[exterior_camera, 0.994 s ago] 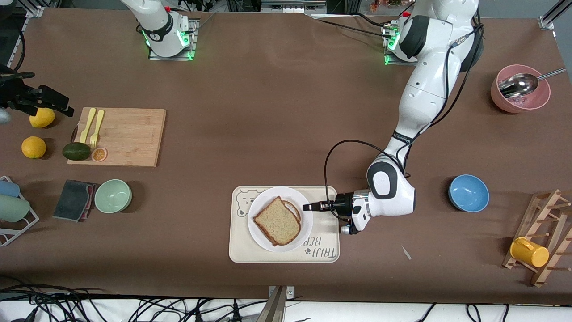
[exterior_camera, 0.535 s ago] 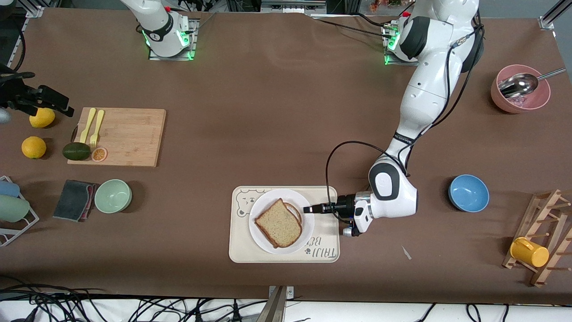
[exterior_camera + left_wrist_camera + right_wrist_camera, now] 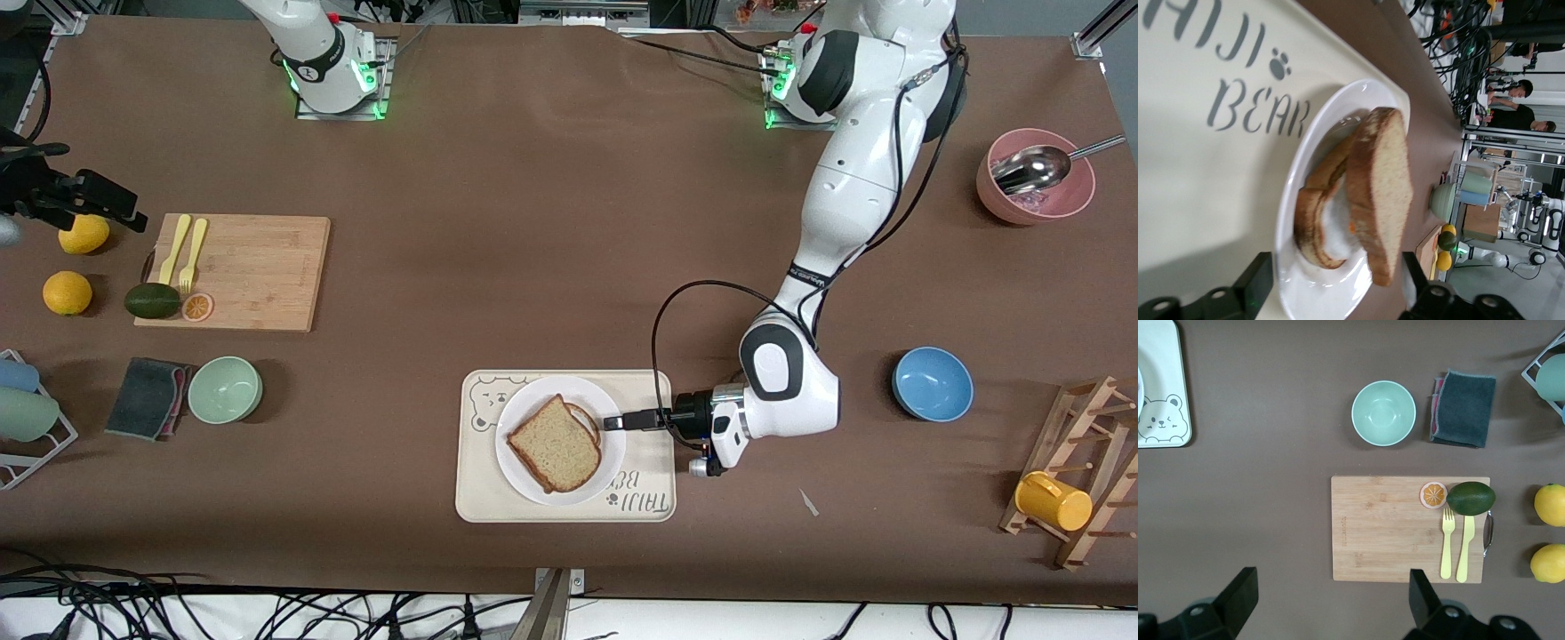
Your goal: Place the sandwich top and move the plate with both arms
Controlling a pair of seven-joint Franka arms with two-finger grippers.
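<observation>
Cream tray (image 3: 1198, 167): grey print "BEAR", paw mark, partial "AIJI".

Pale tan speckled bread slice with thin brown crust (image 3: 558, 442) lies flat atop a darker slice. Both sit on the small round glossy white plate (image 3: 522, 465), which rests on a cream tray.

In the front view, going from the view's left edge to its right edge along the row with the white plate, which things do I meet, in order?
Grey cloth → green bowl → plate carrying the sandwich top → left gripper → blue bowl → yellow cup.
</observation>
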